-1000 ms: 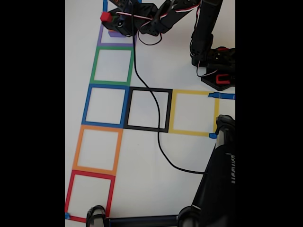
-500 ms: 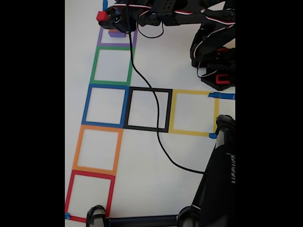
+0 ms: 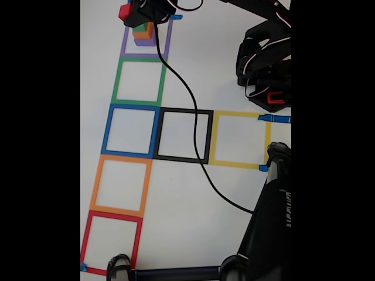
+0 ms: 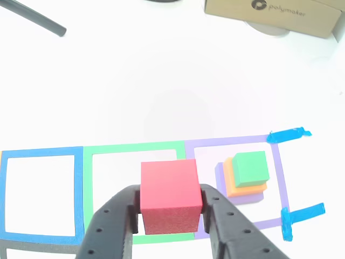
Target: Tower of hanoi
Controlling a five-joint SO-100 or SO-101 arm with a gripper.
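Fixed view: the black two-finger gripper (image 3: 130, 13) holds the small red plastic cube (image 3: 125, 12) at the purple tape square (image 3: 145, 40), just left of the stacked cubes.

Other view: the red cube (image 4: 170, 195) sits clamped between the jaws, above the green tape square (image 4: 135, 191); the green-orange-purple stack (image 4: 245, 175) lies to its right.

The gripper (image 4: 171, 208) is cut off by the bottom edge in the other view, so just the two black fingers are seen. The red cube (image 4: 170, 195) is covered at its lower sides by them. The purple cube (image 4: 220, 174) is mostly hidden under the orange cube (image 4: 232, 183). The cardboard box (image 4: 272, 15) is cropped at the far edge.
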